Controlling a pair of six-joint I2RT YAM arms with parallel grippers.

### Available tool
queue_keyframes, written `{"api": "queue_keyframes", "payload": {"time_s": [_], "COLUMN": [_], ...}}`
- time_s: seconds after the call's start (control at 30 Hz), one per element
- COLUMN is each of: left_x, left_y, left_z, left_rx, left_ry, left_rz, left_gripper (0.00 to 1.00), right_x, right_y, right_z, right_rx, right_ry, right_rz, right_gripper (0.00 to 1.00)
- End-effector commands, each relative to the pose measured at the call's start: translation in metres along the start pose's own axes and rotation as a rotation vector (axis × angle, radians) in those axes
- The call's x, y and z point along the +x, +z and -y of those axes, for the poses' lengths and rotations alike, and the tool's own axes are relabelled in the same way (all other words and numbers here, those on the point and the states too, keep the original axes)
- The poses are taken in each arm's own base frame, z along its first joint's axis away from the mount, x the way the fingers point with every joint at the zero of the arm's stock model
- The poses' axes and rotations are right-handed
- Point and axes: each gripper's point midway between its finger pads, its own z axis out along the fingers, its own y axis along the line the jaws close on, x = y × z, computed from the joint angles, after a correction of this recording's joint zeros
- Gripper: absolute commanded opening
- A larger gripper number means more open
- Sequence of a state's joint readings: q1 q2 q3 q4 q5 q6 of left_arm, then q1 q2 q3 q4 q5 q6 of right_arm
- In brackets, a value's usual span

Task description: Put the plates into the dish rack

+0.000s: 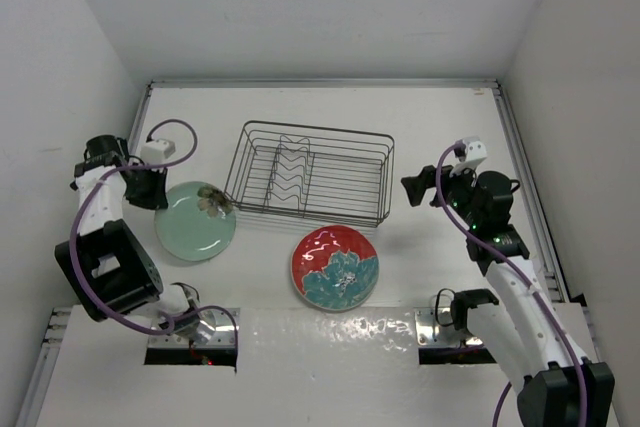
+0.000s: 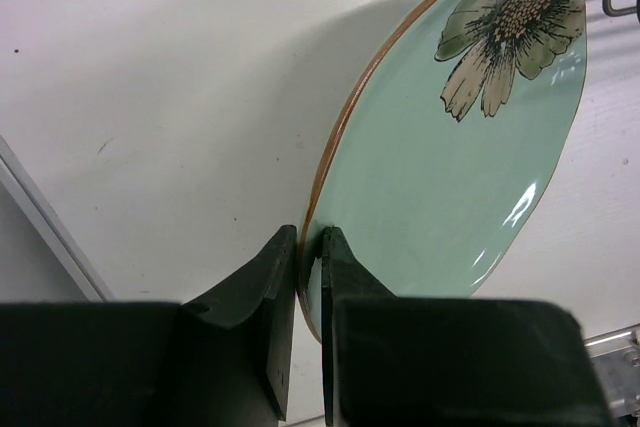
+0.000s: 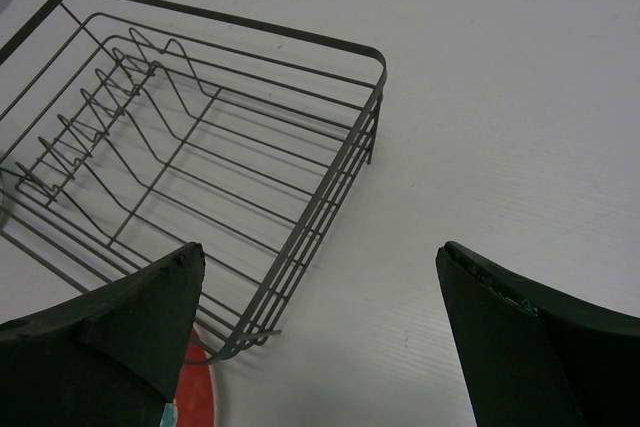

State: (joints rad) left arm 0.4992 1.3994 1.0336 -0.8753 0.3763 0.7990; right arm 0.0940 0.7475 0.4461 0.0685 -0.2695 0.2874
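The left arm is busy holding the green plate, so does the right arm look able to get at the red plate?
Probably yes: the right gripper is open and empty beside the dish rack, and the red plate lies flat on the table nearby with nothing between them.

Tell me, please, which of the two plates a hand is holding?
The pale green plate with the flower near its rim: the left hand is shut on its edge. The red plate lies on the table, untouched.
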Motion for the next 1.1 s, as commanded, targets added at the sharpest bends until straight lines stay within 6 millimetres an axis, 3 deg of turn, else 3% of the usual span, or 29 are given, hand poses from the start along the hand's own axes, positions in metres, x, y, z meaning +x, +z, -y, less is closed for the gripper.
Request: {"api": "queue_keyframes", "payload": {"time_s": [0.0,0.33,0.47,0.77,0.9,1.07], "left_x": [-0.030,-0.081,-0.108,-0.139,-0.158,-0.192], "left_y": [-0.016,-0.052,-0.048,-0.070,-0.087,-0.125], "left_z": [-0.025,-0.023,-0.001,0.010,0.014,0.011], "left_rx": [-0.124,-0.203,-0.173,-0.185,-0.208,-0.312], "left_ry": [0.030,0.049,0.126,0.181,0.221,0.305], "left_rz": [0.104,0.293,0.358,0.453,0.520,0.667], "left_gripper": [0.00,0.00,0.00,0.00,0.00,0.00], "right_x": [-0.014,-0.020,-0.019,-0.023,-0.022,-0.022], "right_y": [-0.001,-0.002,-0.003,-0.004,-0.003,-0.001], "right_z": [-0.010,-0.015,-0.015,-0.015,-0.014,-0.015], "right_rx": [-0.047,-0.064,-0.063,-0.060,-0.053,-0.061], "right_ry": [-0.007,0.001,0.002,0.003,0.014,0.024], "right_rz": [0.044,0.060,0.062,0.071,0.076,0.072], "right_gripper": [0.97,0.97,0.97,0.97,0.97,0.97]}}
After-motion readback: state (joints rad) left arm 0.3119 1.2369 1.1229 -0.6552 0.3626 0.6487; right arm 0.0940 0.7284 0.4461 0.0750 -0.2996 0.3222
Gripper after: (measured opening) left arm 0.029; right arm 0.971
